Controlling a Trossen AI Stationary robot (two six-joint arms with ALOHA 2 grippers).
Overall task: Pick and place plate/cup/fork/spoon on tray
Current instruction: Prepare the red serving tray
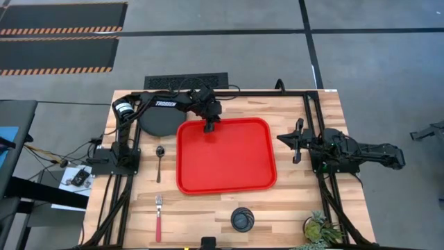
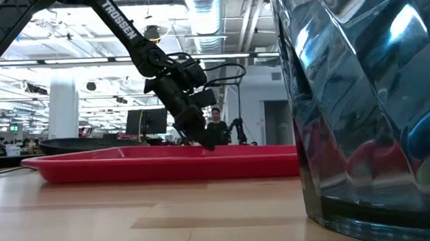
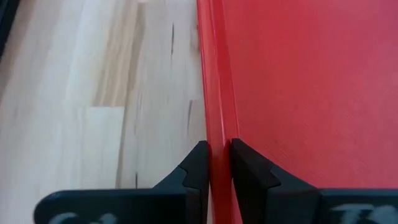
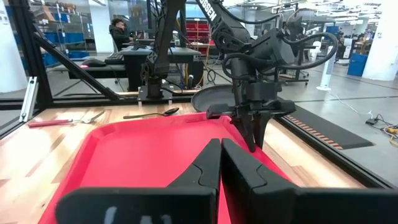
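Observation:
The red tray [image 1: 225, 156] lies flat on the table's middle. My left gripper [image 1: 209, 128] stands at the tray's far rim, shut on it; it also shows in the low view [image 2: 207, 141] and the right wrist view [image 4: 252, 134]. The black plate [image 1: 157, 123] lies at the far left, partly under the left arm. The dark spoon [image 1: 159, 161] and the red-handled fork [image 1: 158, 217] lie left of the tray. The dark cup [image 1: 242, 219] stands near the front edge. My right gripper [image 1: 297, 141] is shut and empty, right of the tray. My left gripper pinches the tray's far rim [image 3: 217, 134], left of that rim's middle, between its two fingers. One finger [image 3: 249, 171] is inside the tray and the other [image 3: 196, 171] outside. The fingers point down from above, across the rim. The tray lies flat on the table [image 2: 166, 164].
A small green plant [image 1: 321, 229] stands at the near right corner. Black frame rails [image 1: 316, 125] run along both sides of the table. A large glassy object [image 2: 369, 105] fills the right of the low view. A person [image 4: 118, 31] stands in the room beyond.

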